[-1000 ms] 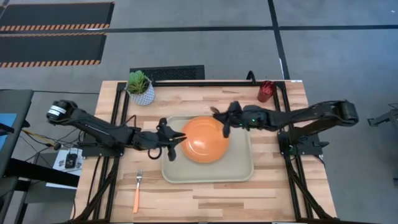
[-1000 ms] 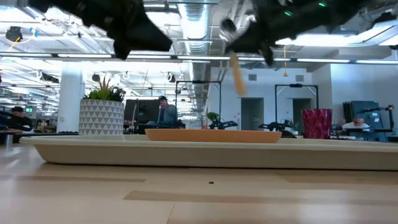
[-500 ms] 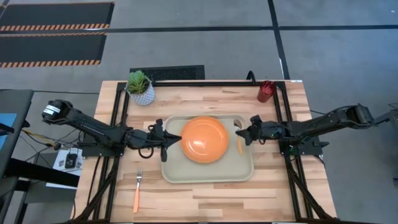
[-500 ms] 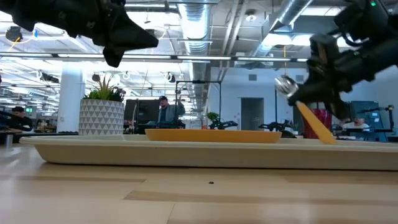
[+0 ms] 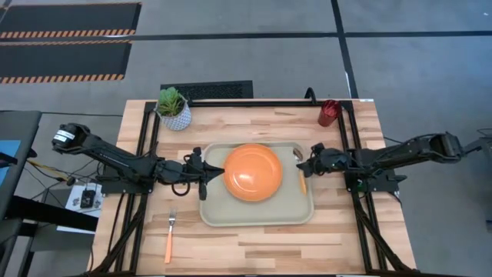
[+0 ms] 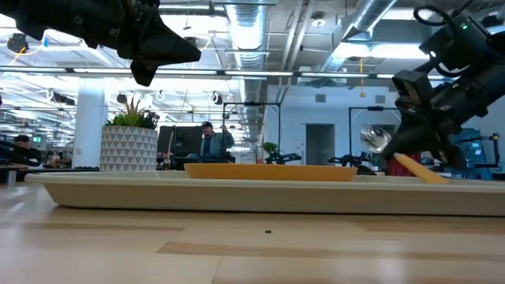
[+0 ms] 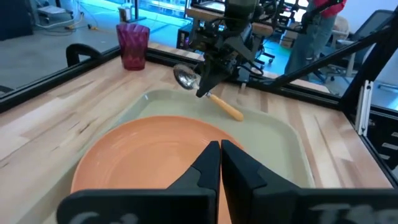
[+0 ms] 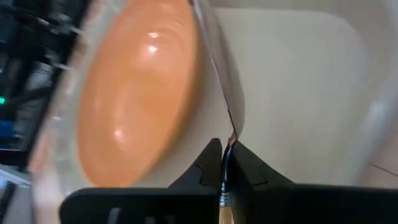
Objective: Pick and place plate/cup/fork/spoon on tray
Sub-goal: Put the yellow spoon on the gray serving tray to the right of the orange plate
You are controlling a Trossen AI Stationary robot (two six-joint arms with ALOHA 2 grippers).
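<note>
The orange plate lies in the beige tray, toward its left. My right gripper is over the tray's right part, shut on the orange-handled spoon, which also shows in the low view. My left gripper is shut and empty, above the tray's left rim and pointing at the plate. The fork lies on the table near the front left, outside the tray. The dark red cup stands at the table's far right. My right gripper pinches the spoon between its two fingers at the neck, where the silver bowl meets the orange handle. The fingers come from the table's right, slanting down, across the spoon. The spoon tilts, bowl up, and the handle's free end is down at the tray floor.
A white patterned pot with a green plant stands at the table's far left. Black frame rails run along both sides of the table. Bare tray floor lies right of the plate, around the spoon.
My right gripper has carried the spoon from above the plate's far right rim toward the table's right edge and down. The spoon's handle has gone from hanging in the air to slanting down onto the tray. My left gripper has drawn back a little toward the table's left edge.
</note>
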